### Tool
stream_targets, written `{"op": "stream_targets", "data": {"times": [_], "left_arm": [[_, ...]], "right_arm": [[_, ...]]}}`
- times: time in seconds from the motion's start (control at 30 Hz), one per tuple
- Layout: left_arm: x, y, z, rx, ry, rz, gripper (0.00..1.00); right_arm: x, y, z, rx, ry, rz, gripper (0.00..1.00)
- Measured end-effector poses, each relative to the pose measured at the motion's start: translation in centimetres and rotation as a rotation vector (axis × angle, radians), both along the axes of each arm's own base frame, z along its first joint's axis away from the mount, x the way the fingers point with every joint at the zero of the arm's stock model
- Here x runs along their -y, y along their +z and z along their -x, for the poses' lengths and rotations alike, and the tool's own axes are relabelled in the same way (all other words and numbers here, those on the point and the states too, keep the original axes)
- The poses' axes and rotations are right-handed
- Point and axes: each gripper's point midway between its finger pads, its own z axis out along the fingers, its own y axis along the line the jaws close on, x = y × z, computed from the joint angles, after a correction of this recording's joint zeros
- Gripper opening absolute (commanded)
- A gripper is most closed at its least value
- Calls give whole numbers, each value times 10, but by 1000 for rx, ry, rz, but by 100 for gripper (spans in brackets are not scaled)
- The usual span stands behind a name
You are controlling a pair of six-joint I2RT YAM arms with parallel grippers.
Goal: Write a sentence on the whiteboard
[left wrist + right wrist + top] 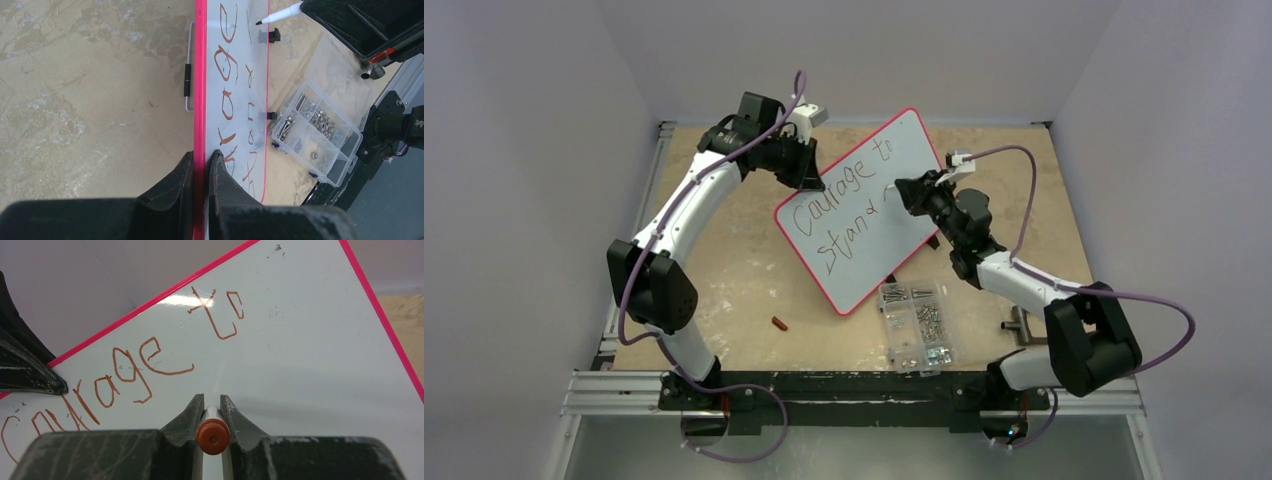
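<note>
The whiteboard (879, 262), a flat white rectangle with rounded corners and a thin pink-red rim, is sitting turned diagonally near the middle of the table (744, 270) and is carrying the sentence (842, 190), handwritten in reddish-brown strokes, reading "Courage to" with "stand" beneath it.

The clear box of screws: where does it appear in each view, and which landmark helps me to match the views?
Top external: the box of screws lies low and centre-right, beside the near corner of the whiteboard.
Left wrist: it is at the right, just past the board's other long edge.
Right wrist: it is not in this picture.
Shared landmark: the whiteboard's pink rim, seen in all three views.
</note>
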Motion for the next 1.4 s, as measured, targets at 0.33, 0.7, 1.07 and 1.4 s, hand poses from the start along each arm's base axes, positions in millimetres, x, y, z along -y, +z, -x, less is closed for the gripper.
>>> {"op": "stream_targets", "data": {"times": [0.33,0.7,1.07,1.4], "left_arm": [[-2,-1,0,-5,10,3,0],[-2,-2,0,-6,12,2,0],[-3,-2,0,-7,14,1,0],[-5,-4,0,-12,19,-3,0]], "right_arm": [[-9,2,-7,1,32,-2,0],[-17,6,-17,4,48,-4,0],[-17,5,-18,4,47,-4,0],[-8,-11,-14,-21,17,7,0]]}}
